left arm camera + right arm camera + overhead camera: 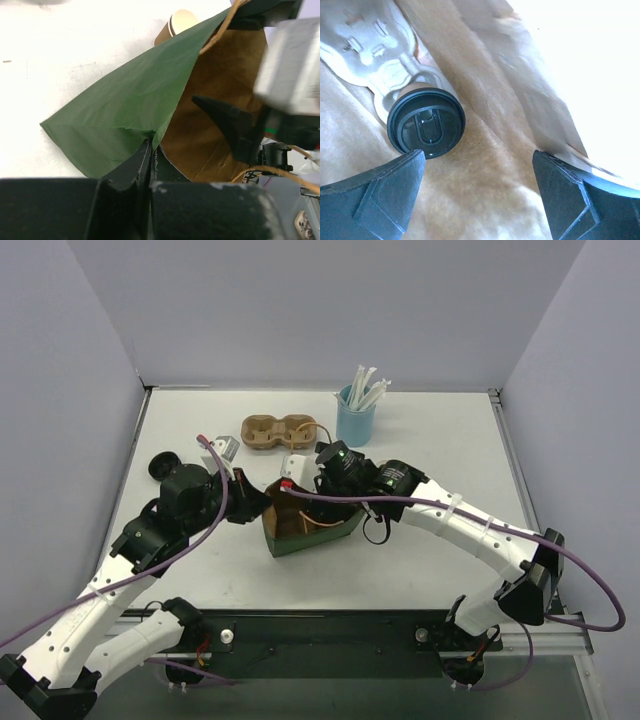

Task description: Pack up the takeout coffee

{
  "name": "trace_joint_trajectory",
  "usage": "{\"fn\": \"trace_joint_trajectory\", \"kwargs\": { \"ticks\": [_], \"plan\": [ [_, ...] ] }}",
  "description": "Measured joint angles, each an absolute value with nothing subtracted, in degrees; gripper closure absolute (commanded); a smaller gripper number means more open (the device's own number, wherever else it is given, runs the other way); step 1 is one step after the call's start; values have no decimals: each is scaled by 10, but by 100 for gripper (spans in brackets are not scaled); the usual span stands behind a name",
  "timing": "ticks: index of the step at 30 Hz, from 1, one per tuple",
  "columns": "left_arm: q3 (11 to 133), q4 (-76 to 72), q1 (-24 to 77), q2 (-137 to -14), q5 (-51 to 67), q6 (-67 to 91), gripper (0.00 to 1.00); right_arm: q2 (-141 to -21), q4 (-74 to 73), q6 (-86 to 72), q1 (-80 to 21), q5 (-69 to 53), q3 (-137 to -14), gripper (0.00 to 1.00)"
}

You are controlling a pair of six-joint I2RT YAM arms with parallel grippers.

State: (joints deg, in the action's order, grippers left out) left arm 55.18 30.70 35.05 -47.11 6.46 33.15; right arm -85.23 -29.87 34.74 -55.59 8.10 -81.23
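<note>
A green paper bag [310,540] with a brown inside sits mid-table. My left gripper [252,510] [151,147] is shut on the bag's [125,100] left rim. My right gripper [303,492] [479,155] reaches into the bag's mouth, open, with only brown paper [485,200] between its fingers. Just off its left fingertip is a tan cup with a black lid [426,122], next to a pale moulded pulp piece [375,55]. In the left wrist view the takeout coffee [176,24], tan with a white rim, shows behind the green wall. Whether these are one cup I cannot tell.
A brown two-hole cup carrier [278,432] lies behind the bag. A light-blue cup of white straws [357,415] stands to its right. The bag's cord handle [220,30] loops near the right gripper. Grey walls close in the table [180,570] on three sides.
</note>
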Motion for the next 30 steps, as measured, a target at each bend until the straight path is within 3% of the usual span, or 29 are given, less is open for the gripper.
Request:
{"fn": "trace_joint_trajectory", "kwargs": {
  "ticks": [5, 12, 21, 23, 25, 30],
  "plan": [
    [558, 319, 350, -475, 60, 338, 59, -836, -317, 325, -556, 80, -838, 7],
    [610, 329, 350, -493, 37, 338, 46, -835, -328, 254, -548, 61, -913, 7],
    [673, 348, 350, -502, -25, 336, 36, -820, -329, 116, -537, 104, -991, 3],
    [689, 357, 350, -509, -41, 331, 31, -817, -329, 92, -536, 125, -1000, 0],
    [698, 363, 350, -513, -52, 323, 18, -813, -329, 67, -531, 152, -1007, 0],
    [711, 389, 350, -521, -65, 305, 12, -806, -335, -8, -434, 173, -1018, 1]
  ]
}}
